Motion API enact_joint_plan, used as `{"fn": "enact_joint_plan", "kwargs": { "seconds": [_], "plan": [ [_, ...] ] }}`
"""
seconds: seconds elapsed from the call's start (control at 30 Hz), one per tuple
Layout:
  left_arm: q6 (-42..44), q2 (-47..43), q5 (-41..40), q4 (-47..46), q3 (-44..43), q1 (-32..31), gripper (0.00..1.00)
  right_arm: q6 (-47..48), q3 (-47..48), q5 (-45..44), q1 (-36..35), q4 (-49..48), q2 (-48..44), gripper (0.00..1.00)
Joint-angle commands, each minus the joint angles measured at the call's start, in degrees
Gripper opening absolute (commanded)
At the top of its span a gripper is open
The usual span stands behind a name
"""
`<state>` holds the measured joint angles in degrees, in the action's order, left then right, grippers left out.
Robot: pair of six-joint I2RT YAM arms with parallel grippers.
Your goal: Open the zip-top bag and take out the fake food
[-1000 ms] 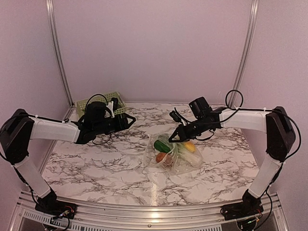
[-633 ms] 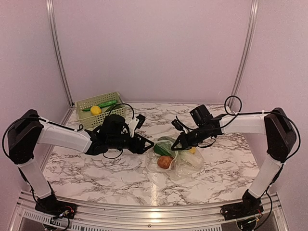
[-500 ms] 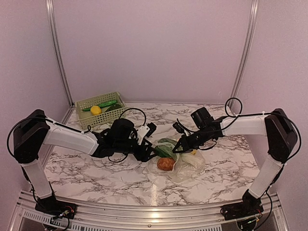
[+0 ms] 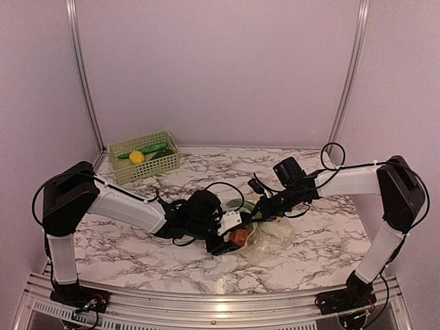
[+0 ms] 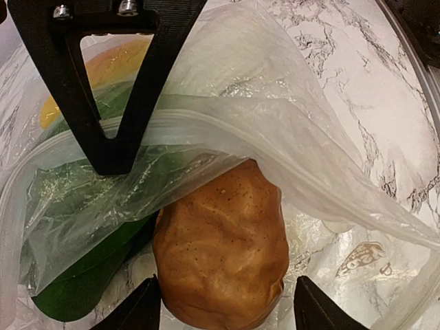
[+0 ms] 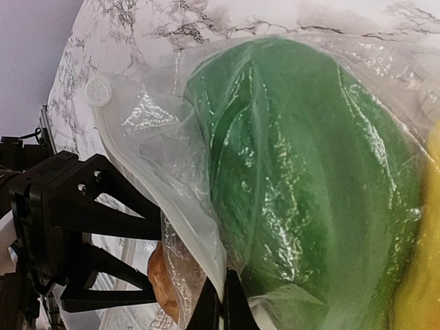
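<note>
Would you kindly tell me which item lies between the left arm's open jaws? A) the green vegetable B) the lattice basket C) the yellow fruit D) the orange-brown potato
D: the left wrist view shows the orange-brown potato between the two tips of the left gripper.

walls (image 4: 206, 69): pale lilac | table (image 4: 124, 254): white marble, grey veins | rails (image 4: 84, 75): aluminium
</note>
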<state>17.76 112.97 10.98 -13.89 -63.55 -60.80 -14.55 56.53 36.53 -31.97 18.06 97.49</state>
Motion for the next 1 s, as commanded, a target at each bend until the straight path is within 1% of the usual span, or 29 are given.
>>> {"fn": "enact_joint_plan", "kwargs": {
  "seconds": [0.0, 0.1, 0.23, 0.3, 0.4, 0.57, 0.6, 0.77, 0.97],
  "plan": [
    [3.3, 2.8, -2.3, 4.3, -2.8, -0.6, 0.67, -0.2, 0.3, -0.8, -0.5, -0.5, 1.2, 0.0],
    [3.3, 3.6, -4.2, 4.3, -2.9, -0.6, 0.68, -0.1, 0.7, -0.8, -0.5, -0.3, 1.4, 0.0],
    [2.8, 3.9, -4.0, 3.7, -3.3, -0.6, 0.72, 0.0, 1.0, -0.9, -0.5, 0.0, 1.5, 0.0],
    [2.7, 3.9, -4.1, 3.7, -3.6, -0.7, 0.72, 0.1, 1.1, -0.9, -0.5, 0.2, 1.6, 0.0],
    [2.7, 3.1, -4.3, 3.3, -3.5, -0.7, 0.66, 0.2, 1.3, -1.0, -0.4, 0.4, 1.6, 0.0],
    [3.5, -1.1, -4.8, 2.8, 0.0, -0.6, 0.47, 0.6, 2.0, -1.4, -0.5, 1.0, 1.3, 0.0],
    [3.8, -2.1, -5.2, 2.9, 0.7, -0.6, 0.45, 0.7, 2.1, -1.4, -0.5, 1.0, 1.2, 0.0],
    [4.2, -7.8, -7.1, 4.3, 5.1, 0.2, 0.41, 0.6, 3.0, -1.5, -0.4, 1.1, 0.6, 0.0],
    [1.1, -15.7, -8.1, 4.7, 10.4, 3.1, 0.4, 0.6, 4.7, -1.5, -0.4, 1.3, 0.7, 0.0]
  ]
}}
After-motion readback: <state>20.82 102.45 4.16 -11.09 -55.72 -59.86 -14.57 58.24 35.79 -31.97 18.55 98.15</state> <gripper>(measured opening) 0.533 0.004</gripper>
